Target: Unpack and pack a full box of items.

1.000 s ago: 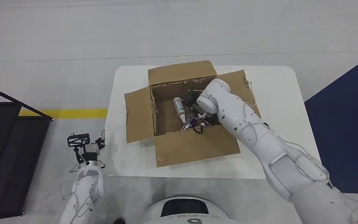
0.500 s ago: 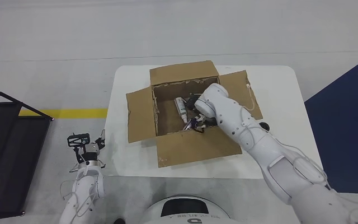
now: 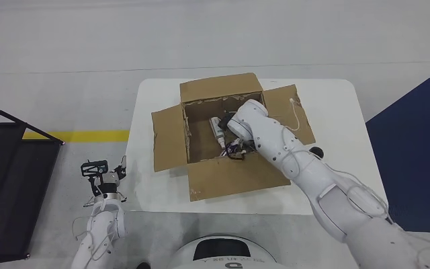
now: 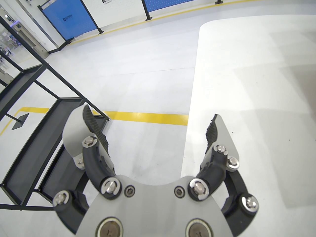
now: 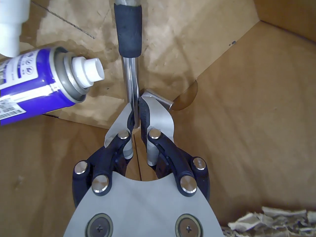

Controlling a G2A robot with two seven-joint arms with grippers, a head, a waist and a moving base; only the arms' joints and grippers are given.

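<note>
Pinching a shiny chrome rod (image 5: 130, 82), black-sleeved midway, is the right claw (image 5: 137, 106).

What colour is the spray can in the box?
The spray can is dark blue with a white nozzle, best seen in the right wrist view.

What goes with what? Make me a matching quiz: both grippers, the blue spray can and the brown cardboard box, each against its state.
Things
1. left gripper
2. right gripper
3. blue spray can with white nozzle
4. brown cardboard box

States
A. lying on its side
B. flaps spread, on white table
C. open, empty
D. shut on shiny metal rod with black foam sleeve

Pairs: 1-C, 2-D, 3-A, 4-B
</note>
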